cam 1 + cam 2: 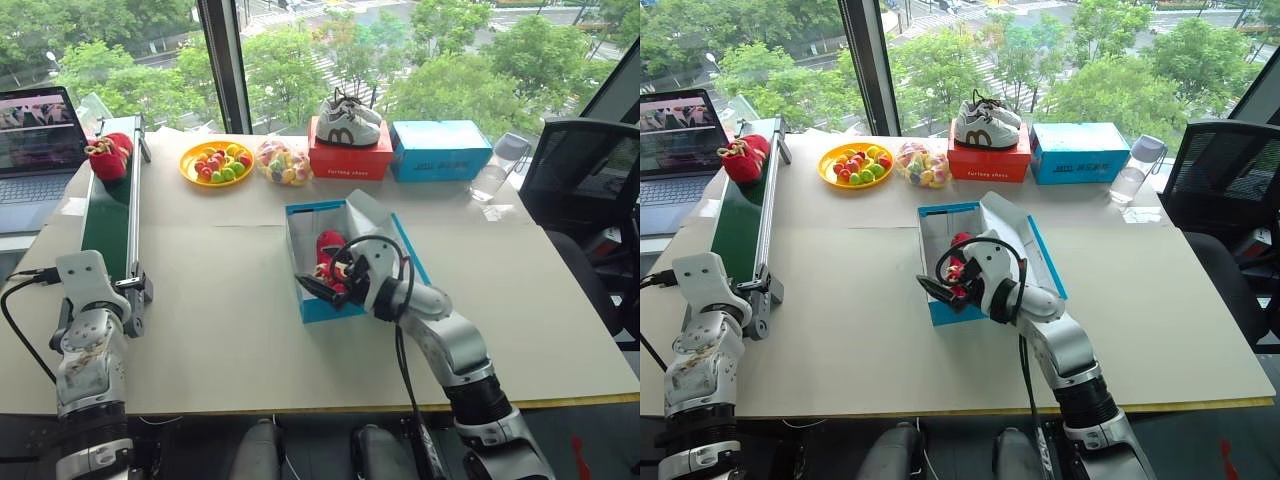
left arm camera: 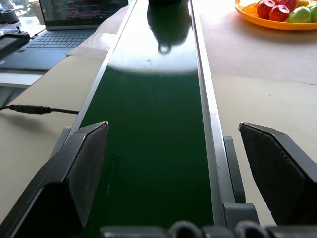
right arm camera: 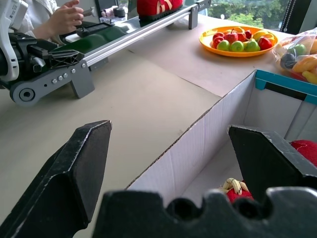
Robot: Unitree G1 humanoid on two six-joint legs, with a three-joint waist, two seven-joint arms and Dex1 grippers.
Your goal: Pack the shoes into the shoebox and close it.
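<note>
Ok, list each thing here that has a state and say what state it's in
Shoebox: open, lid leaning back.
Red shoe in the shoebox: lying inside.
Red shoe on the conveyor: waiting at the far end.
Left claw: open, empty.
Right claw: open, empty, over the shoebox.
Laptop: open, screen on.

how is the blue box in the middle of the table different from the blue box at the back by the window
The middle blue box stands open, lid tipped back, white inside, with a red shoe in it. The back blue box is shut, with nothing on top. The middle one sits alone; the back one is beside a red box. Both are bright blue cardboard.
</note>
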